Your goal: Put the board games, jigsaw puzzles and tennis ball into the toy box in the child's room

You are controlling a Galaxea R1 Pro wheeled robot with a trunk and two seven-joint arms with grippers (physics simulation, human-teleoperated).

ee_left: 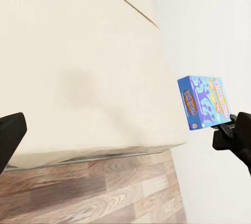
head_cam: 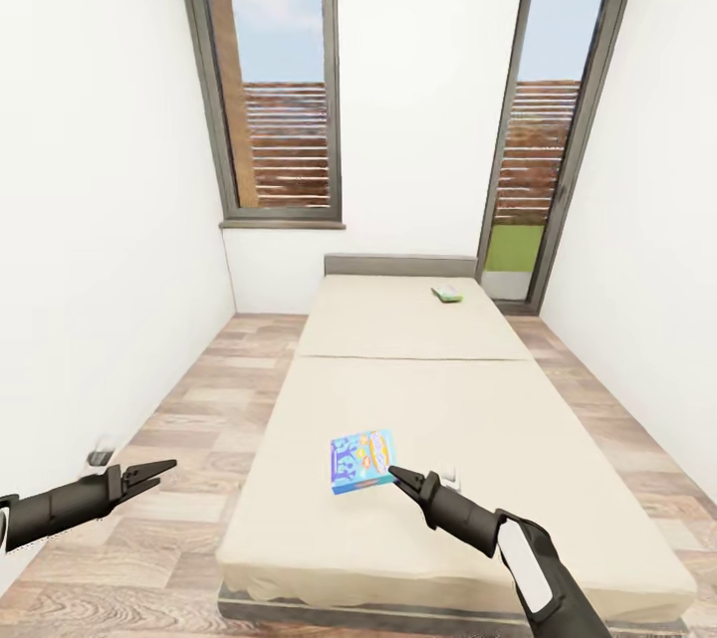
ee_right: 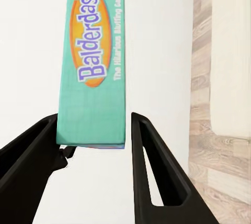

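A small blue board game [head_cam: 362, 461] marked "Balderdash" [ee_right: 94, 67] sits between the fingers of my right gripper [head_cam: 396, 473], which is shut on its lower edge [ee_right: 94, 127]. In the left wrist view the blue box [ee_left: 204, 102] stands on edge, raised above the bed's near corner. A white-and-green board game [head_cam: 448, 293] lies flat on the bed [head_cam: 418, 389] near the grey headboard. My left gripper [head_cam: 154, 472] hangs open over the floor left of the bed, holding nothing [ee_left: 125, 140]. The table, toy box, jigsaw puzzles and tennis ball are out of view.
The bed fills the room's middle, with strips of wood-plank floor [head_cam: 199, 399] on either side. White walls close in left and right. Two tall dark-framed windows [head_cam: 279, 81] stand behind the headboard [head_cam: 398, 265]. A small white part of my left arm shows by the left wall.
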